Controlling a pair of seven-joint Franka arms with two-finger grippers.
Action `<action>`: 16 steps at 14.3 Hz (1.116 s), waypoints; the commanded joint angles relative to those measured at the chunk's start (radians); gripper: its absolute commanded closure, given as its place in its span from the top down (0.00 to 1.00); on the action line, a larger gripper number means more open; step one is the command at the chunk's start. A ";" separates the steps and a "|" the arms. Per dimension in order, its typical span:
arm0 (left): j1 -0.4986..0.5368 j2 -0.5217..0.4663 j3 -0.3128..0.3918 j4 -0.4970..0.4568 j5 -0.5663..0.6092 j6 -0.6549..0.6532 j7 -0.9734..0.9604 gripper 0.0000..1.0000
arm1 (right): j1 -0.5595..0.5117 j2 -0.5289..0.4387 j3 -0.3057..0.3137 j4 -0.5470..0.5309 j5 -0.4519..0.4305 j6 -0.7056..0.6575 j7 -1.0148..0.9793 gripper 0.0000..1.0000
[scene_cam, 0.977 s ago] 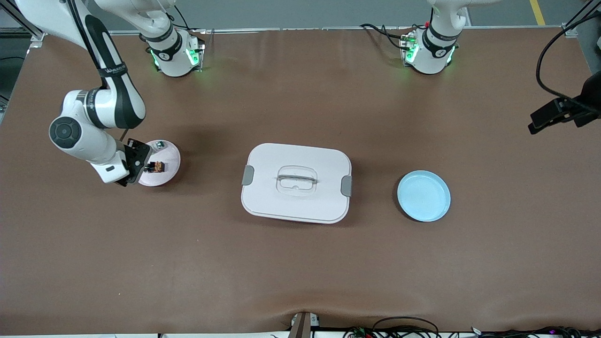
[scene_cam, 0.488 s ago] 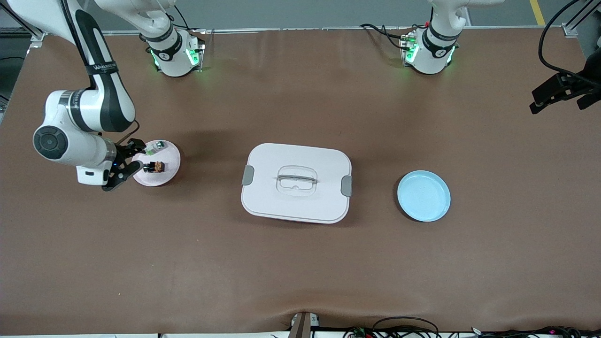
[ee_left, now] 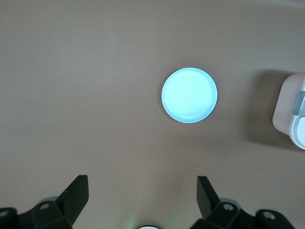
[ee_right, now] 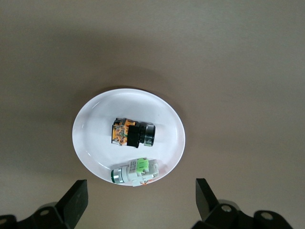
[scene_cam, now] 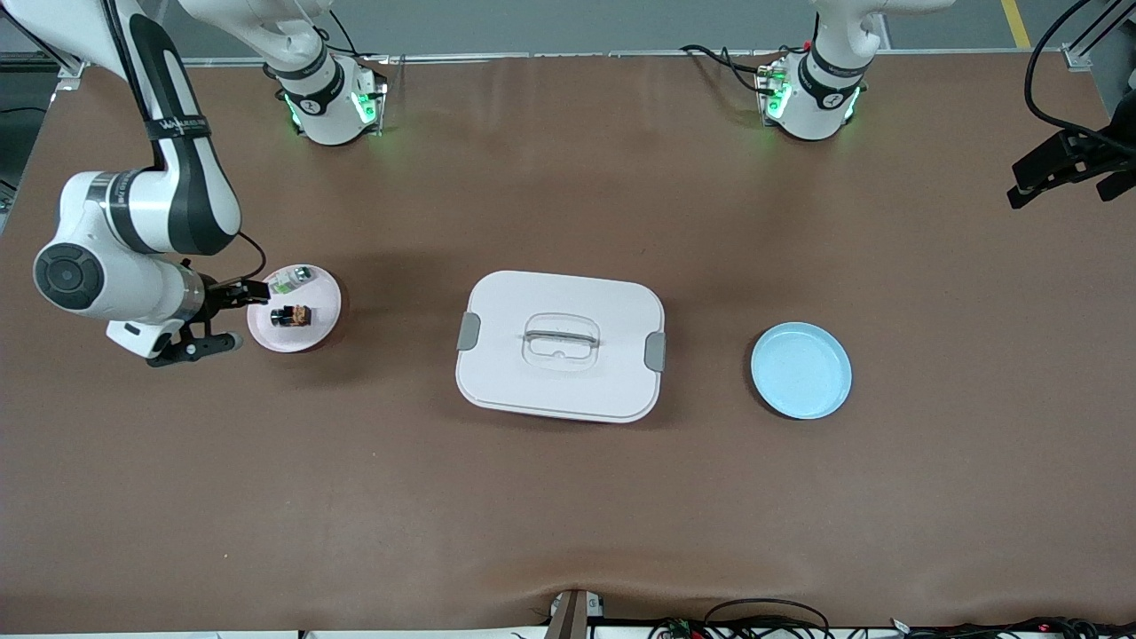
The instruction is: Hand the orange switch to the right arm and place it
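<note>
The orange switch (scene_cam: 291, 315) lies on its side on a small pale pink plate (scene_cam: 321, 321) toward the right arm's end of the table. It also shows in the right wrist view (ee_right: 131, 133), on the plate (ee_right: 90, 143). My right gripper (scene_cam: 232, 316) is open and empty, over the table just beside that plate; its view shows it too (ee_right: 140, 202). My left gripper (scene_cam: 1065, 173) is open and empty, high over the left arm's end of the table, and it also shows in its own view (ee_left: 141, 200).
A small green-and-silver part (scene_cam: 289, 281) lies on the same plate, also seen from the right wrist (ee_right: 136, 171). A white lidded box (scene_cam: 561, 346) with a handle sits mid-table. An empty light blue plate (scene_cam: 800, 370) lies toward the left arm's end, also in the left wrist view (ee_left: 189, 95).
My right gripper has drawn back from over the pink plate toward the right arm's end of the table, and the orange switch stays on the plate. My left gripper has shifted slightly at the table's end.
</note>
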 commanded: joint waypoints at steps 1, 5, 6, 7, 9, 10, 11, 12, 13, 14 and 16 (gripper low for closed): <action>-0.014 -0.046 0.012 -0.055 -0.016 0.009 0.022 1.00 | -0.030 0.024 0.009 0.066 0.009 -0.032 0.106 1.00; -0.014 -0.046 0.008 -0.062 -0.017 0.009 0.020 1.00 | -0.055 0.033 0.009 0.130 0.012 -0.022 0.252 1.00; -0.014 -0.046 0.006 -0.062 -0.017 0.011 0.020 1.00 | -0.060 0.045 0.011 0.167 0.012 -0.027 0.252 1.00; -0.013 -0.046 0.006 -0.063 -0.017 0.011 0.020 1.00 | -0.063 0.061 0.011 0.207 0.012 -0.033 0.252 1.00; -0.013 -0.048 0.005 -0.068 -0.017 0.010 0.020 1.00 | -0.064 0.074 0.009 0.271 0.012 -0.053 0.251 1.00; -0.013 -0.051 0.005 -0.068 -0.017 0.011 0.020 1.00 | -0.069 0.075 0.009 0.291 0.012 -0.053 0.249 1.00; -0.013 -0.052 0.005 -0.068 -0.017 0.011 0.020 1.00 | -0.070 0.073 0.011 0.297 0.015 -0.050 0.248 1.00; -0.013 -0.052 0.003 -0.068 -0.019 0.011 0.020 1.00 | -0.069 0.065 0.011 0.310 0.045 -0.050 0.246 1.00; -0.013 -0.052 0.004 -0.068 -0.025 0.011 0.020 1.00 | -0.070 0.053 0.009 0.323 0.099 -0.045 0.243 1.00; -0.013 -0.052 0.005 -0.066 -0.027 0.011 0.019 1.00 | -0.072 0.042 0.008 0.346 0.136 -0.054 0.240 1.00; -0.013 -0.051 0.005 -0.066 -0.027 0.011 0.016 1.00 | -0.070 -0.005 0.008 0.350 0.136 -0.056 0.234 1.00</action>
